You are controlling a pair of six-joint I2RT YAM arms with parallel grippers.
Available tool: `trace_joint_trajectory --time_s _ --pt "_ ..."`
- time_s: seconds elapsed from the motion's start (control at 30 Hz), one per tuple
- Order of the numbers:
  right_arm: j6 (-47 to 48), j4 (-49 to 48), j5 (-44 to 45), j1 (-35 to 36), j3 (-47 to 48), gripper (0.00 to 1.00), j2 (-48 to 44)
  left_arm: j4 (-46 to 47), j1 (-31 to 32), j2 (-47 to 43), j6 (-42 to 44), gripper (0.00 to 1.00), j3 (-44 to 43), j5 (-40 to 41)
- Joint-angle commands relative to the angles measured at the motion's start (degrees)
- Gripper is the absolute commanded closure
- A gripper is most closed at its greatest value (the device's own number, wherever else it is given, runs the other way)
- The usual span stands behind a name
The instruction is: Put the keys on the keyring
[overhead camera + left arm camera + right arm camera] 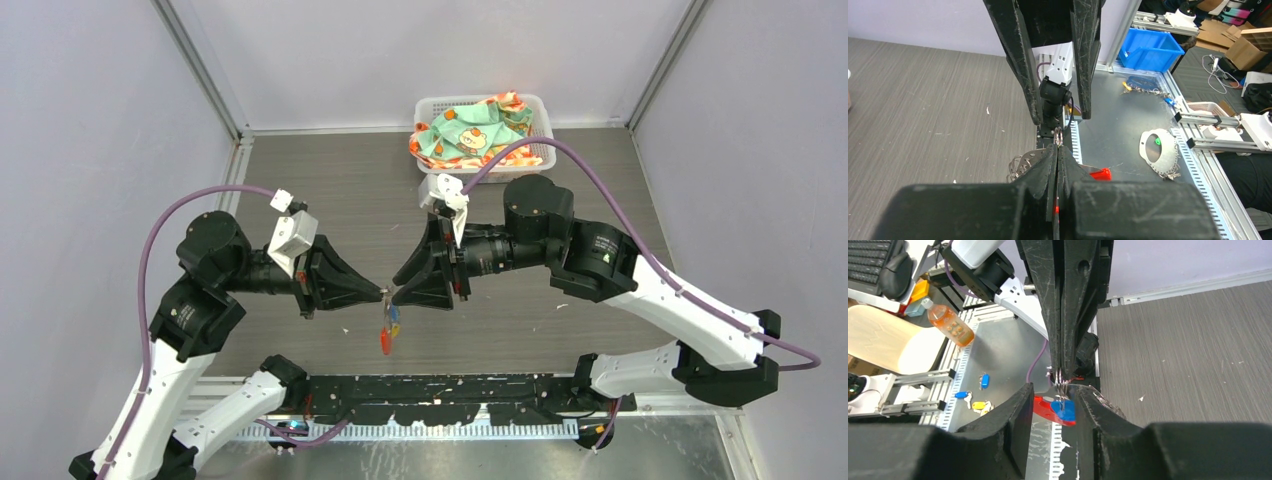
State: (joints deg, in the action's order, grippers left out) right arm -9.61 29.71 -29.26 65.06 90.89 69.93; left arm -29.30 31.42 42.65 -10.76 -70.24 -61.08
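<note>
My left gripper (383,295) is shut on the keyring (386,318), which hangs high above the front part of the table. In the left wrist view the left gripper's tips (1057,147) pinch the thin ring (1058,136), with the chain-like bunch (1018,167) to the left and the red tag (1100,174) to the right. My right gripper (396,297) is open, its jaws either side of the ring (1060,377). The blue-tagged key (1066,410) hangs at the ring against the red tag (1045,407). A yellow speck (390,326) shows below the blue tag; I cannot tell if it is the yellow key.
A white basket (535,105) holding patterned cloth stands at the back of the table. Beyond the near edge, on the metal bench, lie spare blue (984,381) and yellow (979,405) tagged keys, an orange bottle (948,322) and a white disc (1158,150).
</note>
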Motion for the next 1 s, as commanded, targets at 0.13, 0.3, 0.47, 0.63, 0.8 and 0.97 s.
trace_joint_trajectory --time_s 0.13,0.3,0.47,0.63,0.8,0.97 --pt "-2.7 -6.4 -3.9 -0.2 -1.2 0.66 0.8 4.1 0.0 0.1 -1.3 1.00 -1.3 -1.1" --pt "-3.4 -7.5 -4.5 -0.2 -1.8 0.70 1.0 4.0 0.0 -0.1 -1.3 1.00 -1.5 -1.2" --pt "-3.9 -7.6 -5.5 -0.2 -1.6 0.88 1.6 3.9 0.0 -0.2 -1.1 1.00 -1.6 -0.9" --pt "-3.5 -5.4 -4.1 -0.2 -1.8 0.99 0.7 2.3 0.0 -0.6 0.8 1.00 -1.6 -0.6" --pt "-1.6 1.6 -1.3 -0.2 1.2 0.99 0.5 -4.5 0.0 0.1 6.9 0.84 -2.1 -0.2" --pt "1.0 11.3 -1.3 -0.1 8.1 0.99 4.8 -16.6 0.0 4.1 17.7 0.62 -6.5 -2.4"
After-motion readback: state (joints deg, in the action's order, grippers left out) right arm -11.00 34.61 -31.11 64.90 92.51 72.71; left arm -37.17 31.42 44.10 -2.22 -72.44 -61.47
